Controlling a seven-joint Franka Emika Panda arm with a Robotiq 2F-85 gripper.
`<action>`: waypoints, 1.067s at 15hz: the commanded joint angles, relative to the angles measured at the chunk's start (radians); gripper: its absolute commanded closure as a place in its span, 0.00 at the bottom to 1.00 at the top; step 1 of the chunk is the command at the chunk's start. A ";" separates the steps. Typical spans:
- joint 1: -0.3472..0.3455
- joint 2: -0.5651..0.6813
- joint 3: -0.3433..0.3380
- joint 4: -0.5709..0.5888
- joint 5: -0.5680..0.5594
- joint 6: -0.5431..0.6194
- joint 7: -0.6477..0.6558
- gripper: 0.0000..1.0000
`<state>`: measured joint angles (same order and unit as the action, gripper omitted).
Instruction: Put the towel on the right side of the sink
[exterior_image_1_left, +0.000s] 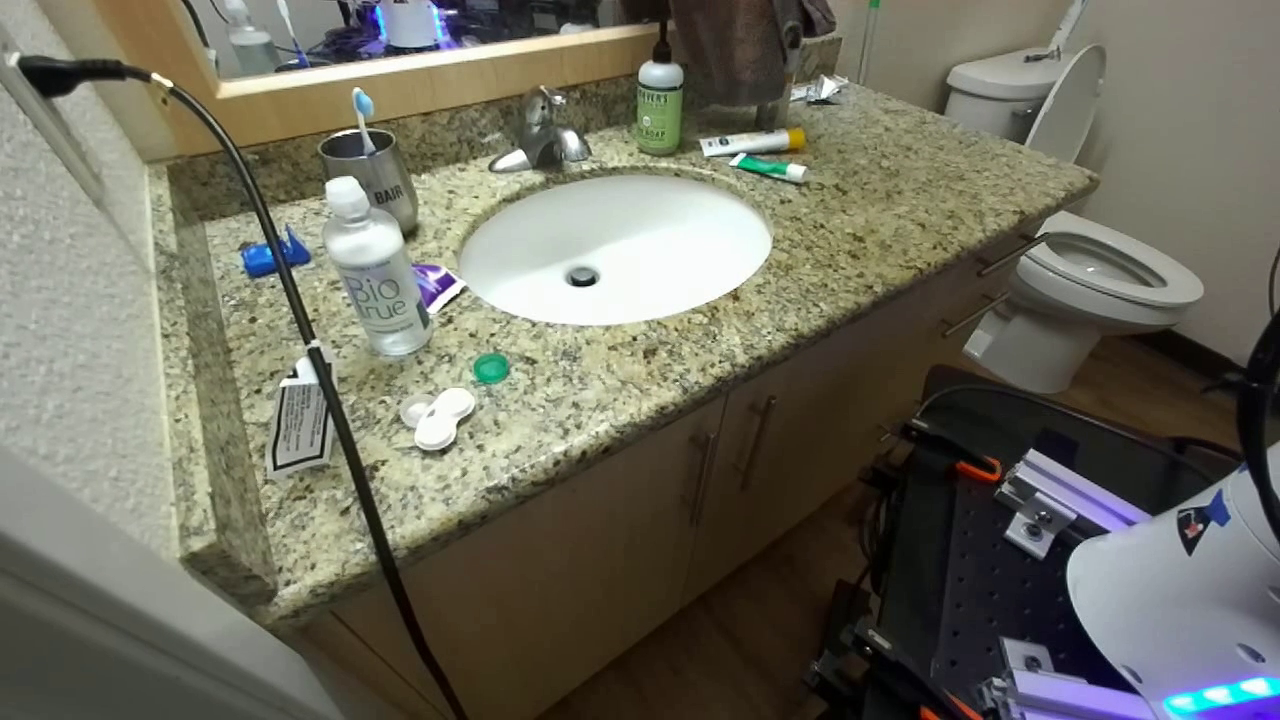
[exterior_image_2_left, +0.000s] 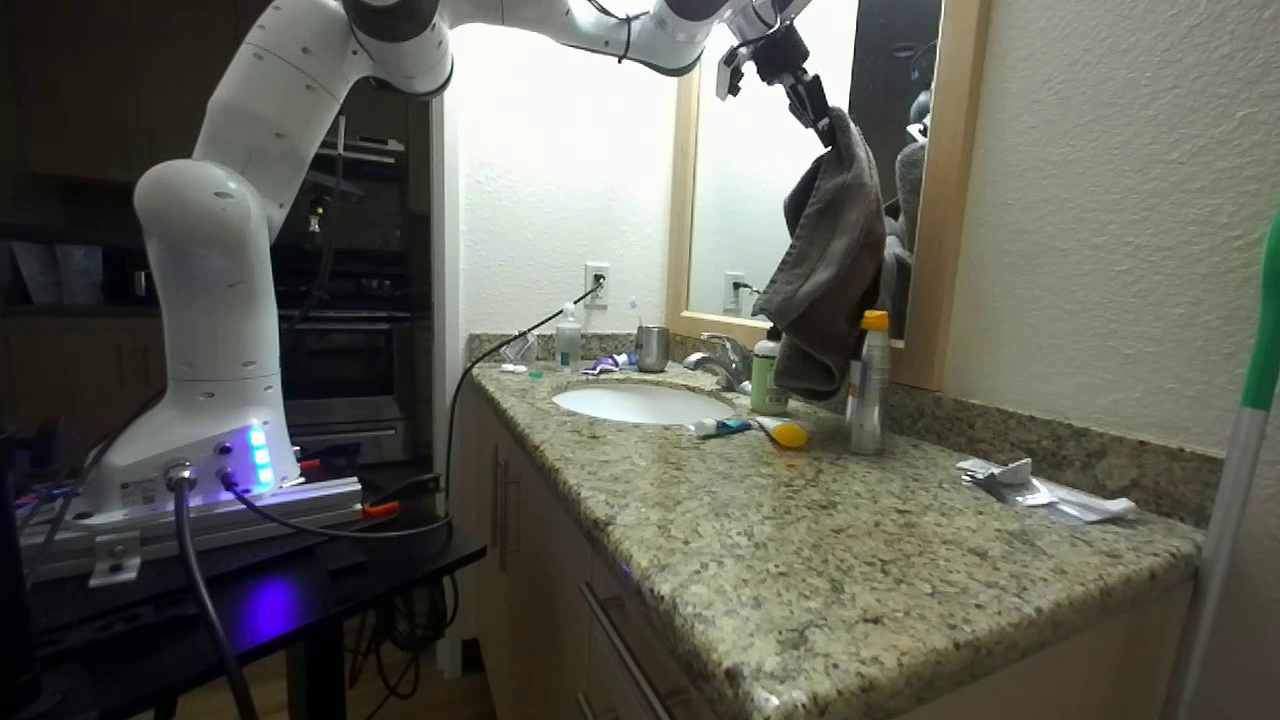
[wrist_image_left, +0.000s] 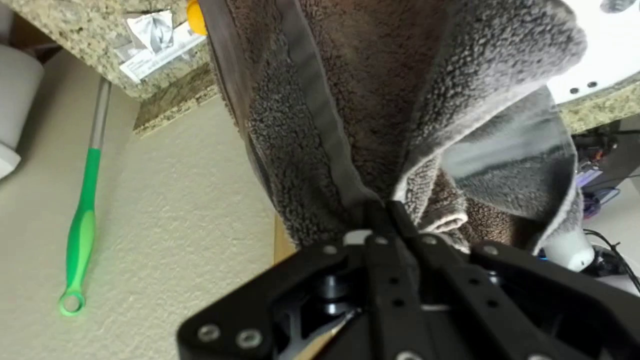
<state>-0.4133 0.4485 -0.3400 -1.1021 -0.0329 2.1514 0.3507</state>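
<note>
A grey-brown towel (exterior_image_2_left: 830, 250) hangs bunched from my gripper (exterior_image_2_left: 825, 128), in the air in front of the mirror. Its lower end hangs beside the soap bottle, near the back of the counter. The towel's lower part also shows at the top of an exterior view (exterior_image_1_left: 730, 50), where the gripper is out of frame. In the wrist view, the gripper's fingers (wrist_image_left: 384, 207) are closed together on the towel (wrist_image_left: 380, 90). The white oval sink (exterior_image_1_left: 690, 215) is set in the granite counter (exterior_image_2_left: 800, 560); it also shows in an exterior view (exterior_image_2_left: 640, 403).
Near the towel stand a green soap bottle (exterior_image_1_left: 660, 105) and a clear yellow-capped bottle (exterior_image_2_left: 870, 400). A yellow-capped tube (exterior_image_1_left: 752, 142) and a green tube (exterior_image_1_left: 768, 168) lie right of the faucet (exterior_image_1_left: 542, 135). Foil wrappers (exterior_image_2_left: 1040, 495) lie at the counter's back edge. The mirror (exterior_image_2_left: 770, 200) is behind.
</note>
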 joint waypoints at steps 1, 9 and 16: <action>-0.113 -0.007 0.039 0.038 0.210 0.003 -0.047 0.99; -0.283 0.009 0.070 0.071 0.574 -0.018 -0.146 0.99; -0.376 -0.041 0.098 -0.045 0.921 0.104 -0.314 0.99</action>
<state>-0.7380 0.4521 -0.2917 -1.0717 0.7537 2.1936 0.1800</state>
